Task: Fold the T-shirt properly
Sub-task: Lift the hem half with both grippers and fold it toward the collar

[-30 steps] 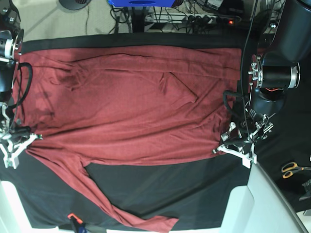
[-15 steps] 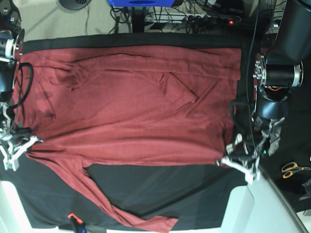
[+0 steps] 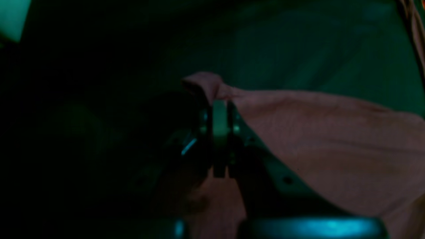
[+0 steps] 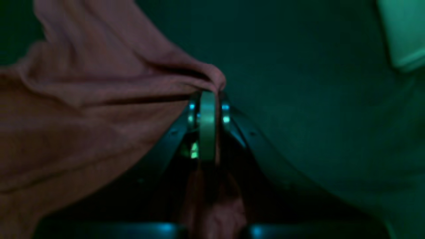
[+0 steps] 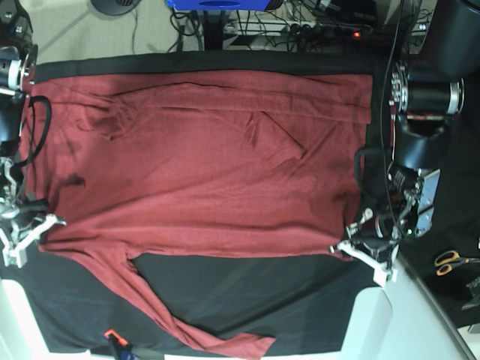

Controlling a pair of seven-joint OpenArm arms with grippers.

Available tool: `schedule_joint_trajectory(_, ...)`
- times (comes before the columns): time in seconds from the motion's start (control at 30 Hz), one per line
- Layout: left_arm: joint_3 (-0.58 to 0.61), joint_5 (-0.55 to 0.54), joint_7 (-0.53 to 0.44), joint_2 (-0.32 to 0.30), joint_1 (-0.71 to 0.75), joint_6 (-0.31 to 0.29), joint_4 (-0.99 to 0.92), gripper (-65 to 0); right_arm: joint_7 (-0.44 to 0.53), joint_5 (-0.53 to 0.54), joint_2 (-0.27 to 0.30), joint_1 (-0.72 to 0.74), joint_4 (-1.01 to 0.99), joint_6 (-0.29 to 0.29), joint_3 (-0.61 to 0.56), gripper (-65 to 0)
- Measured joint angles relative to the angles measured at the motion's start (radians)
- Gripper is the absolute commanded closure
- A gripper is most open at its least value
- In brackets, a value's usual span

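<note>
The brick-red T-shirt (image 5: 202, 165) lies spread flat over the black table cloth (image 5: 247, 289), one long sleeve (image 5: 165, 315) trailing toward the near edge. My left gripper (image 5: 341, 246) sits at the shirt's near right corner, shut on a pinch of the fabric (image 3: 207, 84). My right gripper (image 5: 43, 229) is at the near left corner, shut on the shirt's edge (image 4: 215, 78) as well. In both wrist views the cloth bunches just past the closed fingertips and drapes away to one side.
Orange-handled scissors (image 5: 450, 261) lie on the black cloth at the far right. A small orange-and-blue object (image 5: 114, 339) rests at the near edge. A pale table surface (image 5: 405, 315) shows at the near right. Cables and a power strip (image 5: 300, 30) run behind the table.
My left gripper has risen a little with the shirt's corner. The right gripper has barely moved.
</note>
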Motion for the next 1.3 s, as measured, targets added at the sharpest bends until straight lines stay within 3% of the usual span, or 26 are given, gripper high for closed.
schedule_joint_trajectory(0.2, -0.009, -0.001, 0.003, -0.031, 0.029, 0.003, 0.053, 0.0, 0.005, -0.001, 0.002, -0.011, -0.005, 0.0, -0.002, 0.0)
schedule_joint_trajectory(0.47, -0.212, 0.006, 0.142, -0.027, 0.113, 0.0, 0.224, 0.0, 0.001, -0.003, -0.001, -0.017, -0.006, 0.0, -0.002, 0.0)
schedule_joint_trajectory(0.87, -0.194, 0.006, 0.19, -0.001, 0.301, 0.001, 0.463, 0.0, -0.158, 0.0, -0.001, -0.036, -0.006, 0.0, -0.002, 0.0)
schedule_joint_trajectory(1.0, -0.195, 0.001, 0.268, -0.001, 0.336, 0.0, 0.543, 0.0, -0.222, -0.001, 0.003, -0.041, -0.005, 0.0, -0.002, 0.0)
schedule_joint_trajectory(1.3, -0.195, -0.007, 0.307, -0.028, 0.446, -0.003, 0.651, 0.0, -0.23, -0.001, 0.005, -0.111, 0.105, 0.0, 0.002, 0.0)
